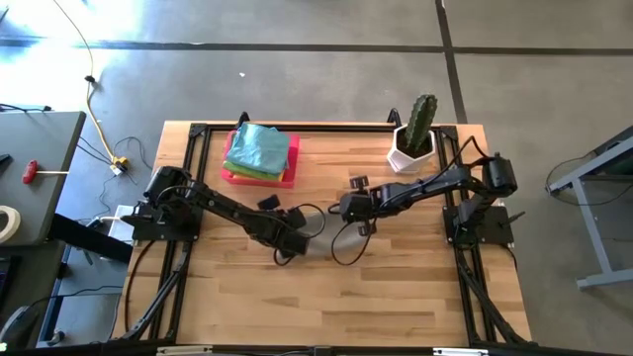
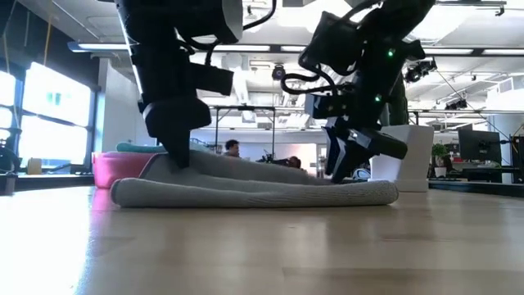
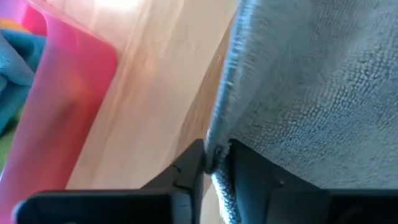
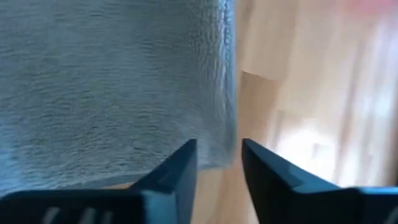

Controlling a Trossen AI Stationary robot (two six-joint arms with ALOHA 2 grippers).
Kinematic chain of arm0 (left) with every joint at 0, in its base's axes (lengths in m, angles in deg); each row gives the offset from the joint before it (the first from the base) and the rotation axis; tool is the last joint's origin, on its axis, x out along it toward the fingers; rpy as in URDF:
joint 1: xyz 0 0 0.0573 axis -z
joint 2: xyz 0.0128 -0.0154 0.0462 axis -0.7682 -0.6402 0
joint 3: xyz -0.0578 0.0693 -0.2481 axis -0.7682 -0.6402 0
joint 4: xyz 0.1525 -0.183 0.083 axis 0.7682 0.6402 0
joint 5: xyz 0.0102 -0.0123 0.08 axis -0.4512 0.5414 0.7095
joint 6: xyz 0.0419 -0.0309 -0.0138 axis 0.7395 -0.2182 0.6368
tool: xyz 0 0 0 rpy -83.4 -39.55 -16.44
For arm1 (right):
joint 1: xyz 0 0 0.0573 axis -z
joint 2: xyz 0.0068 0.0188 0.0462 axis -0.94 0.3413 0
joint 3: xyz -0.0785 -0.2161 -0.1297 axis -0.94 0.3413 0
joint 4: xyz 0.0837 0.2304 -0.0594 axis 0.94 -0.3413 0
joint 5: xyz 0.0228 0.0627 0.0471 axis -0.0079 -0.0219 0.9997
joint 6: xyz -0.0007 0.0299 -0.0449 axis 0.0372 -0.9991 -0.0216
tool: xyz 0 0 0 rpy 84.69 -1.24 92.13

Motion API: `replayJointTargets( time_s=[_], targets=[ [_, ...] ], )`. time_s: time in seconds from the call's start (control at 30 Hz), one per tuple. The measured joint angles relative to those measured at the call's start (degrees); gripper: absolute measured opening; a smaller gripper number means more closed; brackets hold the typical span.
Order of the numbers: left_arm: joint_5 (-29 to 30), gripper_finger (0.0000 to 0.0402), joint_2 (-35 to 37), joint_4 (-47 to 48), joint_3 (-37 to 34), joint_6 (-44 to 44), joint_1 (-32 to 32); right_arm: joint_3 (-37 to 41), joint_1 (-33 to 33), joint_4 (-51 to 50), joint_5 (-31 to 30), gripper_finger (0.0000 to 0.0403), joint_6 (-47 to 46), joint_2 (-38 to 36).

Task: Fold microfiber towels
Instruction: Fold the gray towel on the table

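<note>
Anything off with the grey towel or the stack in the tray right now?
Nothing stands out. The grey towel lies folded mid-table, its left end raised, both grippers at its edges, left and right. The other towels sit stacked in the pink tray.

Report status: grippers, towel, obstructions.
Left gripper pinching grey towel edge. Right gripper open at opposite edge. Towel partly raised off table. Nothing in the way.

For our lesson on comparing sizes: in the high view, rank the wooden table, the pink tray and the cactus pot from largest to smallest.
1. Wooden table
2. Pink tray, largely covered by stacked towels
3. Cactus pot
</note>
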Motion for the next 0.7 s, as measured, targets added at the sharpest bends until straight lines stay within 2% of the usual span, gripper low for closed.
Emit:
replayJointTargets(
  time_s=[0.1,0.2,0.27,0.4,0.47,0.57,0.7],
  targets=[
    [-2.34,0.009,0.0,2.29,0.0,-0.39,0.01,-1.59,-0.45,-1.64,-3.16,0.0145,-2.49,-0.08],
    [-5.7,0.0115,0.0,4.88,0.0,-1.57,0.09,-3.98,-0.86,-4.23,-4.14,0.0162,-3.69,-0.12],
    [-6.04,0.0127,0.0,5.65,0.0,-2.65,0.15,-5.36,-1.08,-4.81,-2.15,0.0164,-5.31,-0.13],
    [-8.39,0.0135,0.0,6.17,0.0,-3.05,0.19,-5.87,-1.16,-6.53,5.67,0.0165,-12.77,-0.18],
    [-8.74,0.0133,0.0,6.14,0.0,1.25,0.67,-4.84,-1.17,-6.96,10.06,0.0165,-16.92,-0.24],
    [-5.9,0.0128,0.0,6.0,0.0,11.02,2.44,-2.52,-1.53,-6.78,15.37,0.0165,-21.35,-1.54],
    [-4.79,0.0122,0.0,5.68,0.0,22.41,4.66,1.28,-1.71,-6.49,14.02,0.0165,-26.87,-6.32]
  ],
)
